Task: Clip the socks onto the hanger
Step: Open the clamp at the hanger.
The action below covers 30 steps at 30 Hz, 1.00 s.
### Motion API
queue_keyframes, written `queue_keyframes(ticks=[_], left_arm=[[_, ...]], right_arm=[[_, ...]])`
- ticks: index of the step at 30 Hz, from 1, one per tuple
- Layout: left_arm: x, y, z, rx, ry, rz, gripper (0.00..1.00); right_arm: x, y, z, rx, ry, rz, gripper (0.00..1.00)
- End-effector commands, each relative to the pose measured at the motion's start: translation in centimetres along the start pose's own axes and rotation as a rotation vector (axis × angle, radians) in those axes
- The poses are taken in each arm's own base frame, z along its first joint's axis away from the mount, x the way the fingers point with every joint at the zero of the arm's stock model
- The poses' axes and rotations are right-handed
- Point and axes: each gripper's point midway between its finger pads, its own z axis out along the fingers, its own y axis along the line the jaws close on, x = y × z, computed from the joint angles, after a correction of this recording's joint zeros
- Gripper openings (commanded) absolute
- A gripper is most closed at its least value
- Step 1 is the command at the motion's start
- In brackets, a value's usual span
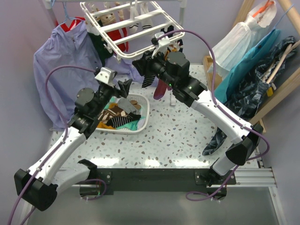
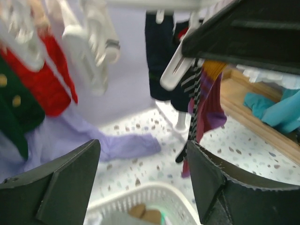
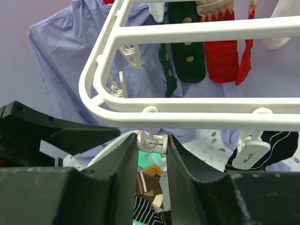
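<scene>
No readable text, you had none in any view. The hanger [image 3: 187,117] bars above the right gripper [image 3: 152,146] jaws were plain white, and the clip [image 3: 152,140] between those jaws bore no mark. The socks [image 3: 187,51] hanging beyond the jaws showed only dots and stripes, no lettering. The basket [image 2: 140,194] below the left gripper [image 2: 143,150] jaws had no label, brand or number.
</scene>
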Motion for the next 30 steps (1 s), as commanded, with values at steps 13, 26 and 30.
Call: queue_keyframes(ticks=[13,26,30], left_arm=[[17.1,4.2,-9.7,-0.493,0.747,-0.279,0.92],[23.7,1.8,-9.9,-0.487,1.005,-0.405,0.78],[24.7,1.4,-9.3,-0.524,0.991,-0.486,0.74]], right_arm=[[-0.5,-0.6,-0.4,0.024,-0.010,-0.037,0.00],[0.2,-0.7,-0.3,0.023,-0.002,-0.036,0.00],[0.2,-0.8,-0.2,0.026,-0.004,-0.036,0.00]])
